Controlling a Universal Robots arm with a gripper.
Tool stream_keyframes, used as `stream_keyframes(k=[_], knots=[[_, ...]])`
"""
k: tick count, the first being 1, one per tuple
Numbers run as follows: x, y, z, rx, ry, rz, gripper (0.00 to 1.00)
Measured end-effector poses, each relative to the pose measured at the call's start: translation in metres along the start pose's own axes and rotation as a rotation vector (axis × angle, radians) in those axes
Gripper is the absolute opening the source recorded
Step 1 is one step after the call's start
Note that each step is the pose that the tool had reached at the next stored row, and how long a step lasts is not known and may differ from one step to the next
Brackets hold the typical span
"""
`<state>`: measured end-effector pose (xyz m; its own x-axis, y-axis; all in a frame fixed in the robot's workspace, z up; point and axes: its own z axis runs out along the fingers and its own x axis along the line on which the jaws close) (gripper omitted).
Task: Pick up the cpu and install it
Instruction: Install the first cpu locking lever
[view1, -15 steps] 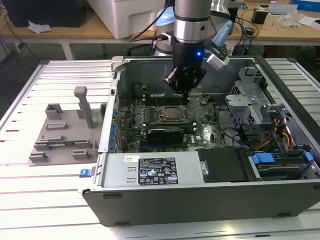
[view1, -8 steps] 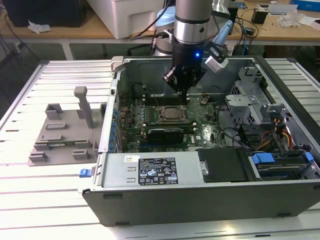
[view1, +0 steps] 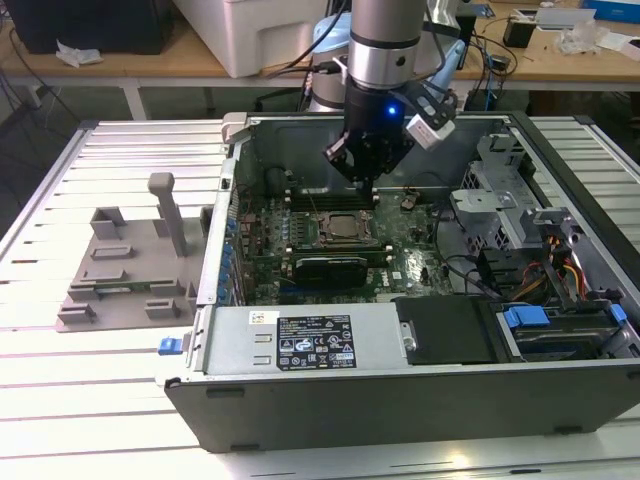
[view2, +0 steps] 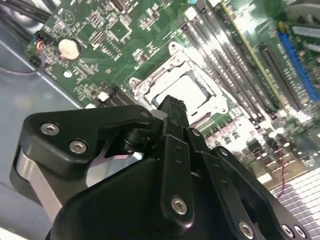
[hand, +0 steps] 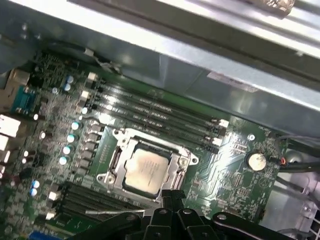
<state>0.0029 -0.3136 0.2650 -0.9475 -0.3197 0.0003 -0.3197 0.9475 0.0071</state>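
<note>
We see the black-fingered gripper (view1: 362, 168) hovering with its fingers closed together and empty above the small square silvery-grey cpu (hand: 145, 168), which lies seated in the metal-framed socket (hand: 176, 150) on the green motherboard (view1: 420, 270) inside the open grey computer case (view1: 400, 385)

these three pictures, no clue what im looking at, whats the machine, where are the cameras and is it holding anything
The machine is a robot arm whose gripper hangs inside an open computer case lying on a slatted table. The exterior view is taken by a camera off the arm. Both wrist views come from cameras riding near the arm's wrist, looking down past the black gripper at the green motherboard. The cpu, a silvery square chip, sits in its socket frame below the gripper. Nothing is visibly held, though whether the fingers are open or shut is hard to tell. A grey fixture plate lies beside the case on the exterior view's left.
</note>
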Motion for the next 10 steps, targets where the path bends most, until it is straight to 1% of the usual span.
stream_keyframes(k=[1,2,4,5,6,7,10], knots=[[0.0000,0.0000,0.0000,-0.0154,-0.0052,0.006,0.11],[0.0000,0.0000,0.0000,-0.0241,-0.0081,0.009,0.11],[0.0001,0.0000,0.0000,-0.0450,-0.0152,0.017,0.11],[0.0001,0.0000,0.0000,-0.0539,-0.0183,0.019,0.11],[0.0001,0.0000,0.0000,-0.0602,-0.0204,0.021,0.11],[0.0002,0.0001,0.0000,-0.0625,-0.0213,0.024,0.11],[0.0001,0.0000,0.0000,-0.0625,-0.0215,0.032,0.11]])
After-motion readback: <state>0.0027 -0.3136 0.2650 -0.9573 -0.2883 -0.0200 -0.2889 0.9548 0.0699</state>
